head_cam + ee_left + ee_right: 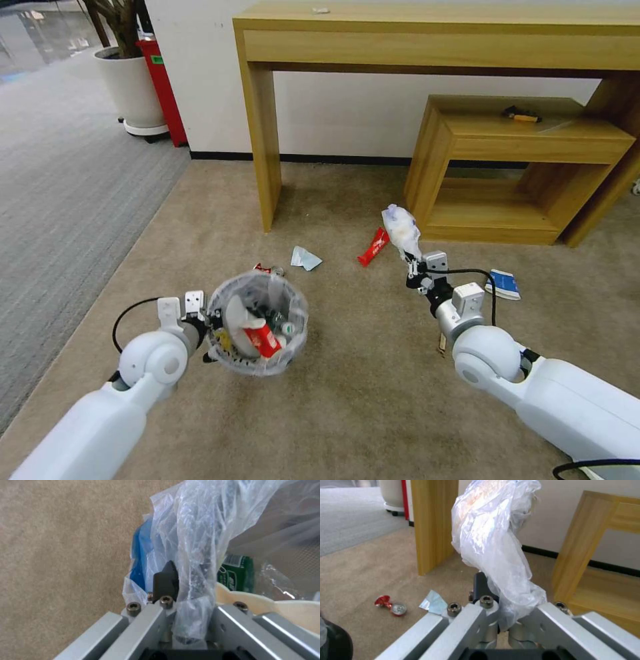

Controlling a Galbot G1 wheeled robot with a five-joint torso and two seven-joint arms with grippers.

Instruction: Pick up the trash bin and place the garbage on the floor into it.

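gripping the rim of the trash bin (257,323), the left gripper (198,319) holds it above the carpet (347,400), fingers pinched on the bag liner (186,555) and blue edge; the left wrist view shows this pinch up close, along with a green label (237,573) inside. from the head view the bin holds a red wrapper (263,339) and other litter. the right gripper (415,267) is raised, pressed shut on a crumpled plastic bag (493,542) that sticks up above it. on the floor lie a red packet (373,247), a pale scrap (305,258) and a blue-white carton (503,284). the right wrist view adds a crushed red can (390,605) near the scrap.
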